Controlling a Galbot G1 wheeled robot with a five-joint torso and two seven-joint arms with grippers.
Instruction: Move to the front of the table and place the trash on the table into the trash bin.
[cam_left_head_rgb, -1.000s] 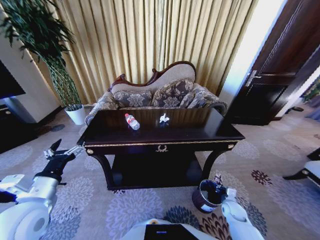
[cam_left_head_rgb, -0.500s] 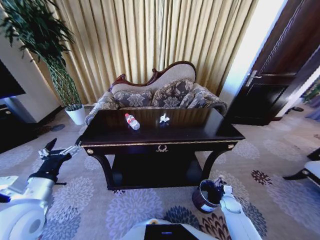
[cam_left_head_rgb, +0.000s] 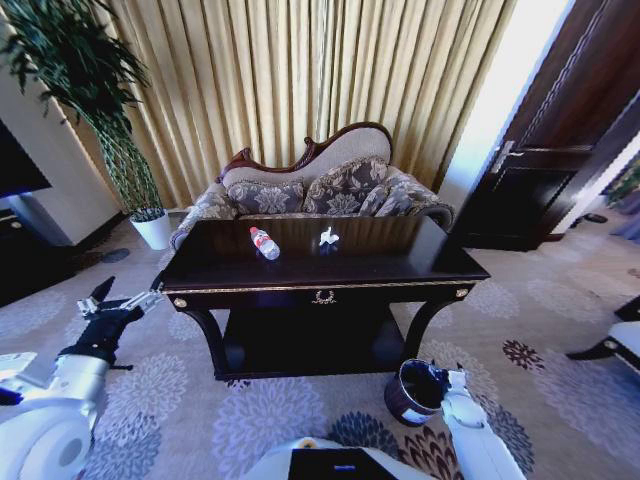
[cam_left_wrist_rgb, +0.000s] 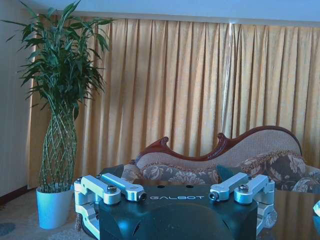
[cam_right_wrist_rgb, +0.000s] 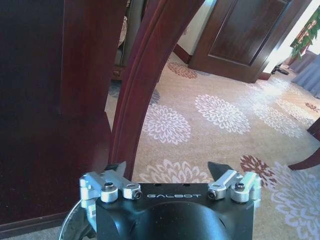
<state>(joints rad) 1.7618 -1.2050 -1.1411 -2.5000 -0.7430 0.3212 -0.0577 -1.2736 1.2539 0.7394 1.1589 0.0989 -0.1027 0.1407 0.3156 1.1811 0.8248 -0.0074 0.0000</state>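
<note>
Left gripper (cam_left_head_rgb: 118, 305): fingers spread wide, empty, raised off the table's (cam_left_head_rgb: 400, 268) front-left corner. "GALBOT" is printed on its housing in the left wrist view. Right gripper (cam_left_head_rgb: 437, 380): fingers parted, empty, low beside the table's front-right leg, over the trash bin's (cam_left_head_rgb: 408, 398) rim. Bottle (cam_left_head_rgb: 264, 242), red label, lies left of centre on the tabletop; crumpled paper (cam_left_head_rgb: 327, 237) near centre.

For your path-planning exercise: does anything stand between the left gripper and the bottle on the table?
Nothing visible does. The left gripper hangs open beside the table, off its left end; the bottle lies on top, with bare tabletop between.
</note>
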